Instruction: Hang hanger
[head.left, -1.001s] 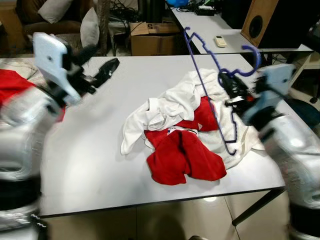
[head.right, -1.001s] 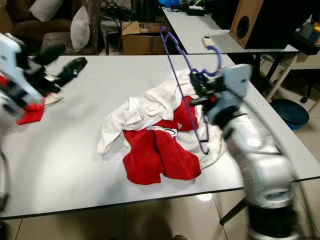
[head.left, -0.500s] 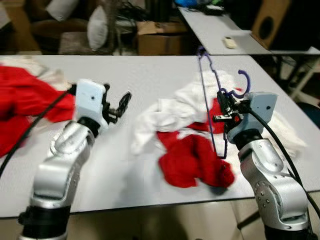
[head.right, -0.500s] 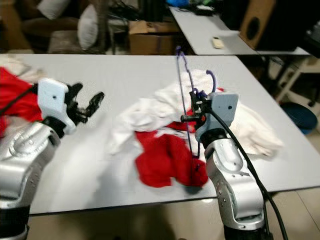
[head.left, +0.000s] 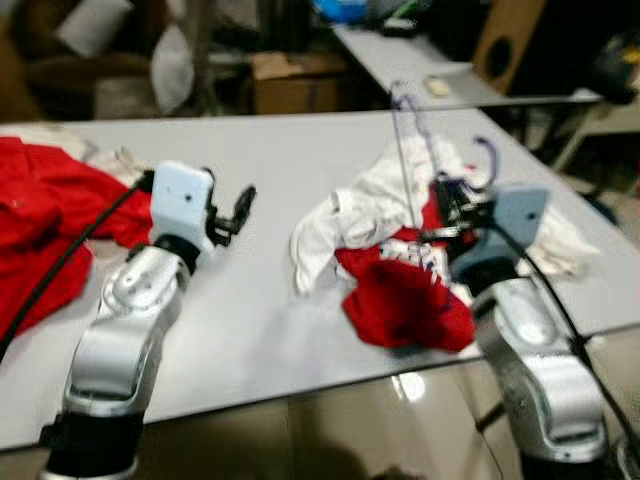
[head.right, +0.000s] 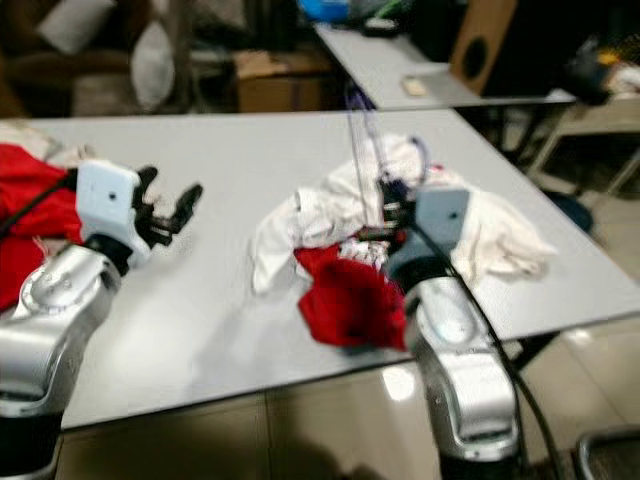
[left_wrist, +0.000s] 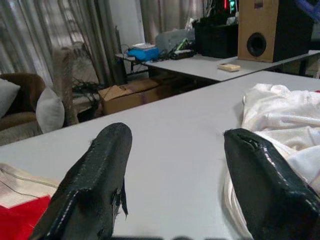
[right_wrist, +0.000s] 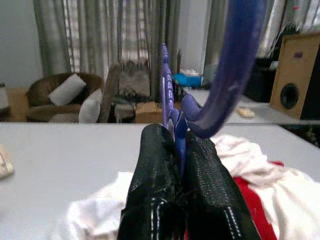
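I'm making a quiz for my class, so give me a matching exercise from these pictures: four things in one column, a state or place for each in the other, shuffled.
Things:
1. right gripper
2. left gripper
3. red and white clothes
4. cardboard box

States or places:
A. open, holding nothing
B. heaped on the table
C. shut on the purple hanger
D. on the floor past the table

Pairs: 1-C, 2-A, 3-B, 4-D
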